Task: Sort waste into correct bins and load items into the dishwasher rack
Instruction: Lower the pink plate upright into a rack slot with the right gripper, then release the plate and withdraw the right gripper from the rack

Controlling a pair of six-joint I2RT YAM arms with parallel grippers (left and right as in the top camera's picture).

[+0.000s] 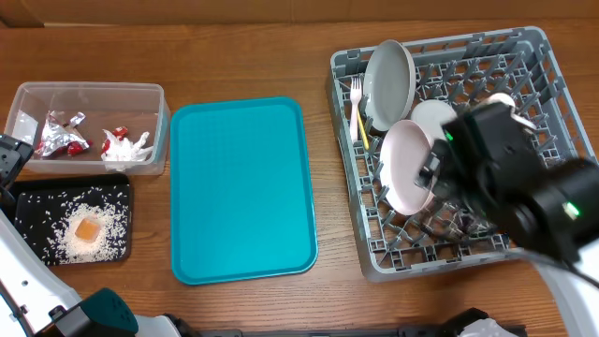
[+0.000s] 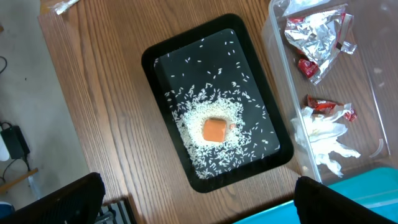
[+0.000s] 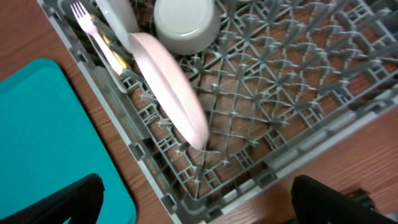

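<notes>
The grey dishwasher rack (image 1: 538,56) holds a pale grey plate (image 1: 388,82), a pale pink plate (image 1: 407,167), a small white bowl (image 1: 432,120), a white fork (image 1: 357,94) and a yellow fork (image 1: 363,126). The clear tub (image 1: 94,92) holds foil wrappers (image 1: 61,136), a red packet (image 1: 119,134) and a white napkin (image 1: 131,152). The black tray (image 1: 28,211) holds rice (image 1: 108,229) and an orange cube (image 1: 87,230). My right gripper (image 3: 196,202) is open and empty above the rack. My left gripper (image 2: 199,202) is open and empty over the table beside the black tray (image 2: 155,62).
A flat teal serving tray (image 1: 241,187) lies between the bins and the rack. The right arm's body (image 1: 524,187) covers the rack's right front part. In the right wrist view the pink plate (image 3: 174,93) leans on the pegs, with the bowl (image 3: 186,25) behind it.
</notes>
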